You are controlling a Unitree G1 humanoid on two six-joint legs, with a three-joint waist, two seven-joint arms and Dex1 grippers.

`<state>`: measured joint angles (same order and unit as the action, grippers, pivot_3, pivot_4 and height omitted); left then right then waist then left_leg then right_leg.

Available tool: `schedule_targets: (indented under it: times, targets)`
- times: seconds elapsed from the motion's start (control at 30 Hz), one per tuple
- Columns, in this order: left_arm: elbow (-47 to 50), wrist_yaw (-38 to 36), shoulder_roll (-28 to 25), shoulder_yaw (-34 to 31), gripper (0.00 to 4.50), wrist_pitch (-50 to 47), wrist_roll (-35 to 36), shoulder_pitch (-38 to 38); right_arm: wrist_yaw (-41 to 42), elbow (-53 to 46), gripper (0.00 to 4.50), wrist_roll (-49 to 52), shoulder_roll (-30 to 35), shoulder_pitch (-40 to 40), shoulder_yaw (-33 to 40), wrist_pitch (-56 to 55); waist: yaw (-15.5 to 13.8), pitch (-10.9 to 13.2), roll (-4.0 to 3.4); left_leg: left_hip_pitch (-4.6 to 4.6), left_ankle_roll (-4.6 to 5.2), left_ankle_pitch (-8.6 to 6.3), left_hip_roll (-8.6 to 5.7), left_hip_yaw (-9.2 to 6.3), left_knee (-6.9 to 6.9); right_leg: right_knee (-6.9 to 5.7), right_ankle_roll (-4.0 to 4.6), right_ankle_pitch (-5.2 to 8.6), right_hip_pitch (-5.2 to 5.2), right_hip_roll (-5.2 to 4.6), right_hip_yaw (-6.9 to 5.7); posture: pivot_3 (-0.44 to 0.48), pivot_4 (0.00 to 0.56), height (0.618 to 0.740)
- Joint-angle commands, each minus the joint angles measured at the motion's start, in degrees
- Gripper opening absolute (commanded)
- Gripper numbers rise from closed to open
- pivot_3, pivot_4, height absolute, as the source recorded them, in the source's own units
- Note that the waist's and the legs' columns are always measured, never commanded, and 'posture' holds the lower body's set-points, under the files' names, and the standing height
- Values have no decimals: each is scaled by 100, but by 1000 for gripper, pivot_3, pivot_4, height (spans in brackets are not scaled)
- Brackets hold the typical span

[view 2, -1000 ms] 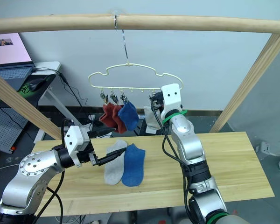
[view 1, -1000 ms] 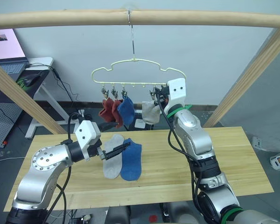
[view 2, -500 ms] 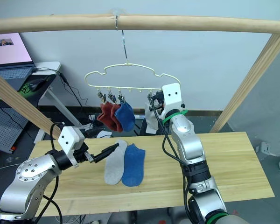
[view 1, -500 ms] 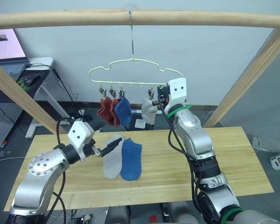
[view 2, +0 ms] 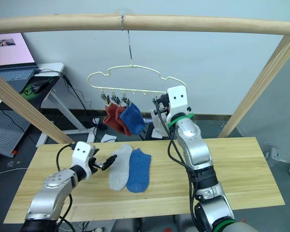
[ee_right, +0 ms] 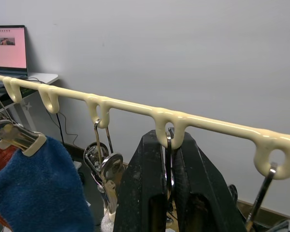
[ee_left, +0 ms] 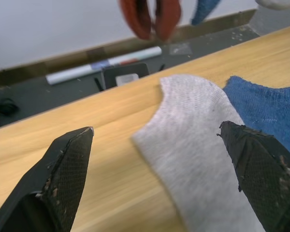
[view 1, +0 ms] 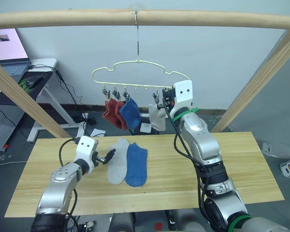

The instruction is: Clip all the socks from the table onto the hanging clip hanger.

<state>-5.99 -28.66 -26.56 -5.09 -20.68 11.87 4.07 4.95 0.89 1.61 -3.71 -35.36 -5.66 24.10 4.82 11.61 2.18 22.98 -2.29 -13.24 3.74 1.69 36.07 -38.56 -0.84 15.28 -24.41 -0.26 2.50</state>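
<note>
On the table [view 1: 222,159] a light grey sock [view 1: 117,154] and a blue sock [view 1: 136,164] lie side by side. My left gripper [view 1: 108,155] is open and low over the table at the grey sock's left edge; the left wrist view shows that grey sock [ee_left: 193,145] between the spread fingers. The clip hanger [view 1: 137,61] holds two rust red socks [view 1: 111,113], a blue sock [view 1: 130,112] and a grey sock [view 1: 157,117]. My right gripper [ee_right: 168,137] is shut on a metal clip under the hanger's bar [ee_right: 135,108].
The hanger's hook hangs from a thick wooden beam [view 1: 135,18]. Slanted wooden posts stand at the left [view 1: 19,92] and right [view 1: 261,77]. A desk with a laptop [view 1: 5,48] is behind the table's left end.
My left arm has dropped and pulled back to the left, so its open gripper is now low at the grey sock. The hanger has swung slightly. The right gripper stays on its clip.
</note>
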Motion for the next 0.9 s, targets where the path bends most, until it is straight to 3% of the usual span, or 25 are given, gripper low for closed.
schedule_targets:
  times: [0.03,0.3,0.6,0.8,0.9]
  targets:
    - [-467,21,173,196,4500,148,-173,302,-25,-231,8,41,-81,-125,-10,-38,1,1,1,0,0,0,0,1,0,0,0,0,0,0,-1,-96,220,740]
    - [-1265,136,282,416,4500,172,-543,681,-51,-336,8,18,-131,-81,-27,33,31,10,6,0,0,0,2,-4,-1,-3,0,-1,0,1,1,-115,223,740]
    - [-1059,77,374,341,1963,114,-496,516,-37,-351,0,24,-159,-91,-27,70,31,11,6,-1,0,0,2,-3,-2,-3,0,-1,0,-2,1,-108,223,740]
    - [-125,-88,332,384,172,677,-510,305,-17,-378,0,44,-168,-91,-22,117,28,23,5,2,-1,0,5,-6,-3,-1,0,-1,0,-4,6,-111,224,740]
    - [777,-399,302,540,28,1010,-425,338,-14,-459,0,74,-174,-111,0,216,12,33,5,5,-1,0,3,-9,-2,-1,1,-1,0,-7,6,-112,224,740]
